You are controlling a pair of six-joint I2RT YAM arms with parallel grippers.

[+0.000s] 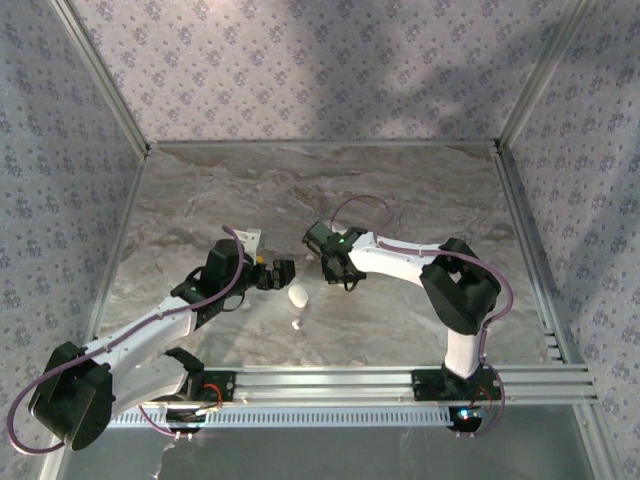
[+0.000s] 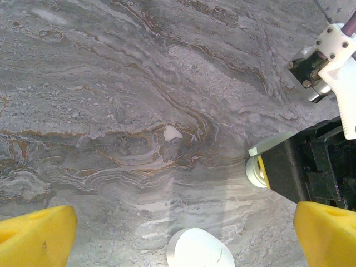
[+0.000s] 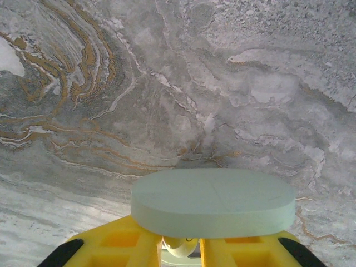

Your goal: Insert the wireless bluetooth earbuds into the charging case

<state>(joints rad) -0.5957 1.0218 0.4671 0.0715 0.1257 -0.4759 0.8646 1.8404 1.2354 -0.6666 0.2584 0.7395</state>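
My right gripper (image 3: 181,240) holds a small whitish earbud at an open pale green oval charging case (image 3: 214,201) on the marble. Its flat oval face is turned to the wrist camera, and the earbud shows beneath it between the yellow fingers. From above, the right gripper (image 1: 338,268) sits mid-table. My left gripper (image 1: 278,273) faces it, open wide, and nothing is gripped. A white oval case (image 2: 199,249) lies on the table between the left gripper's fingers (image 2: 39,236); it also shows from above (image 1: 298,295). One tiny whitish earbud (image 1: 297,324) lies just nearer than it. Another small whitish bit (image 2: 171,132) lies ahead.
The marble table (image 1: 420,180) is walled by patterned panels with aluminium posts at the corners. A rail (image 1: 400,382) runs along the near edge, carrying both arm bases. In the left wrist view the right gripper (image 2: 311,167) stands close on the right.
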